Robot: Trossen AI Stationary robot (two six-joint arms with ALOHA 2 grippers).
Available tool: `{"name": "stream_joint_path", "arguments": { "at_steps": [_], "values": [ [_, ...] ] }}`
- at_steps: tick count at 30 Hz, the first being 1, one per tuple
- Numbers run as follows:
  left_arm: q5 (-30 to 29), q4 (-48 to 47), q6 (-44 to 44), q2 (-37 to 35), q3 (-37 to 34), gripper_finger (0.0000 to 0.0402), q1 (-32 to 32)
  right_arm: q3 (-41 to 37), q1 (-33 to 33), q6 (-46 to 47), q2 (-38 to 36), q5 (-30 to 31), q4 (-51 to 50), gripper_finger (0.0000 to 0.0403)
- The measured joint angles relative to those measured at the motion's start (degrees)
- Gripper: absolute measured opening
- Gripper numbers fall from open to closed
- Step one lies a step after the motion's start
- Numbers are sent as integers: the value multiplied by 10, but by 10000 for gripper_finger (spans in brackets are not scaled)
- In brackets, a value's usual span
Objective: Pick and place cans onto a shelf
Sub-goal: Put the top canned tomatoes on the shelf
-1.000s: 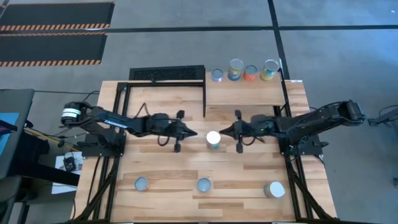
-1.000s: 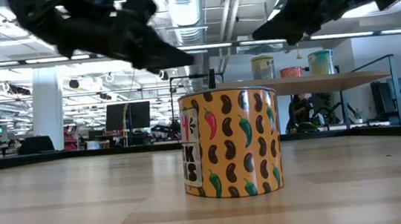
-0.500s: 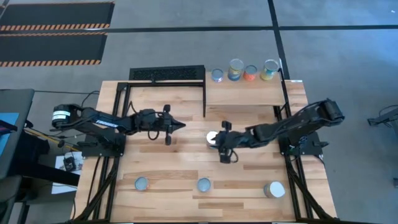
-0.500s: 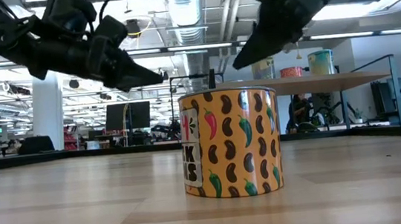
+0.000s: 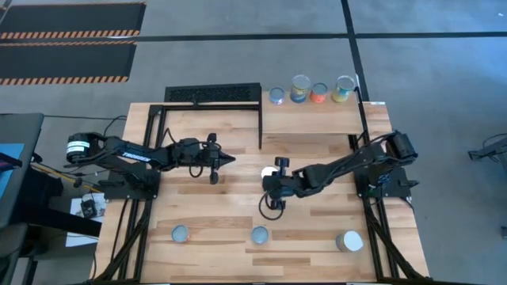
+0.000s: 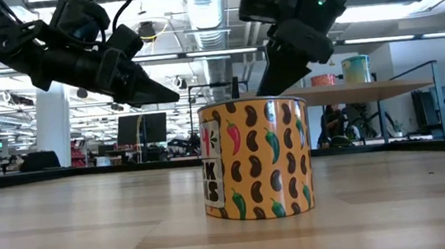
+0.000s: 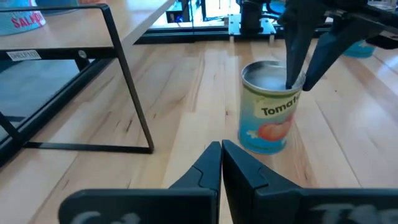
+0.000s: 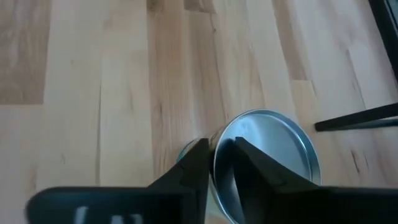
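High view: right gripper (image 5: 272,176) has swung over the can (image 5: 268,172) at tabletop (image 5: 206,214) centre, jaws narrow astride its rim, not gripping. Left gripper (image 5: 227,159), at nine o'clock, has retreated, jaws closed. Pickup looks imminent.

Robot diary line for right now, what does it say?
right gripper: fingertips straddling tomato can rim | left gripper: shut, waiting nearby | shelf: four cans

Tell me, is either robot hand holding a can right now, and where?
No firm hold shows. The right hand has its fingers astride the rim of the middle can, one inside and one outside. The left hand is shut and holds nothing.
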Motion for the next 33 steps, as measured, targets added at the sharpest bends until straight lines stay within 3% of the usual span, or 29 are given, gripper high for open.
{"name": "stream_joint_path", "arguments": {
  "at_steps": [7,15,20,27,33],
  "values": [
    [0,0,1,0,0,3,0,24,0,-13,-6,-12,-50,9],
    [0,-2,1,0,0,3,0,52,-16,-16,-95,-15,-123,5],
    [0,-1,1,0,0,3,0,113,-55,-16,-162,0,-202,7],
    [0,4,0,0,0,3,0,201,-179,-77,-186,30,-301,4],
    [0,0,-3,0,0,3,0,208,-311,-120,-176,-40,-310,5]
  ]
}}
